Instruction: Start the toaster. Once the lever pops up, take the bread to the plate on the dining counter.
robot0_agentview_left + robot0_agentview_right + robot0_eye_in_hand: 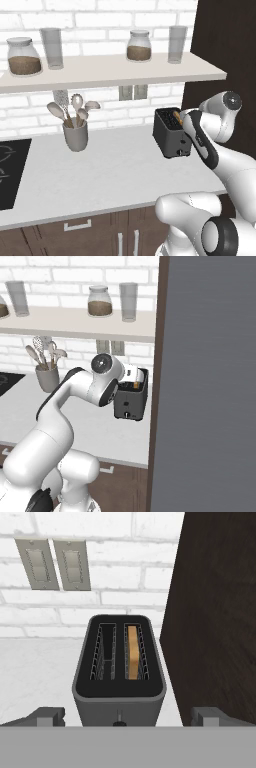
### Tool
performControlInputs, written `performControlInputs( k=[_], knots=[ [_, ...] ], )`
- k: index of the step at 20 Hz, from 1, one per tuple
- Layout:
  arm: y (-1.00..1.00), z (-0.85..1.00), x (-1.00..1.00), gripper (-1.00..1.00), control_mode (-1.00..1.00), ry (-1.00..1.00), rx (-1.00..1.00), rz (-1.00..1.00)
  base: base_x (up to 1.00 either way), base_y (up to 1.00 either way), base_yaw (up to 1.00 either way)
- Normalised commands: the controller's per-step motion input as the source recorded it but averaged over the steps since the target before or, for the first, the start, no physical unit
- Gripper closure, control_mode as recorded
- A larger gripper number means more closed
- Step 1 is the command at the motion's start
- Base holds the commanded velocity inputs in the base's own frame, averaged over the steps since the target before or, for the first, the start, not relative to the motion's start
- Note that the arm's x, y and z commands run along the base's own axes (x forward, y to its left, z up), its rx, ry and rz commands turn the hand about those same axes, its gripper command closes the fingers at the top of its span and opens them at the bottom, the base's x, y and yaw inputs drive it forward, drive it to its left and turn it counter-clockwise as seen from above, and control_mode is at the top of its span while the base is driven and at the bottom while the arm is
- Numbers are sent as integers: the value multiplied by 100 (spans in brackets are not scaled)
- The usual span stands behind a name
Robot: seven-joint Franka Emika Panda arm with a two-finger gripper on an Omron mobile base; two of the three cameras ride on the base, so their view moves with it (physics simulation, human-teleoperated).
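Pale grey-white counter [110,165] backed by white brick wall. Boxy dark grey 2-slot toaster [119,672] on counter beside dark wood panel [220,612]. Golden-brown bread slice [132,652] in right slot. Pincer [127,716] spread wide, held above toaster, empty.

The toaster [119,677] is showing a smooth, matt dark-grey shell, plastic or painted metal, with thin wire guards inside its slots. The bread [132,652] is looking dry and golden. The worktop [100,170] is reading as pale, smooth stone, matt. Behind it the brick wall [100,532] is looking white and painted. The tall side panel [220,612] is showing dark wood grain.
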Motion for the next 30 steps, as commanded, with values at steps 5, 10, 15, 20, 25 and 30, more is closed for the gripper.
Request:
performControlInputs(
  k=[5,10,15,20,25,30],
  knots=[
    [0,0,0,-100,-100,0,0,0,0,0,0],
    [0,0,0,-100,-100,0,0,0,0,0,0],
    [0,0,0,-100,-100,0,0,0,0,0,0],
    [0,0,0,-100,-100,0,0,0,0,0,0],
    [0,0,0,-100,-100,0,0,0,0,0,0],
    [0,0,0,-100,-100,0,0,0,0,0,0]
  ],
)
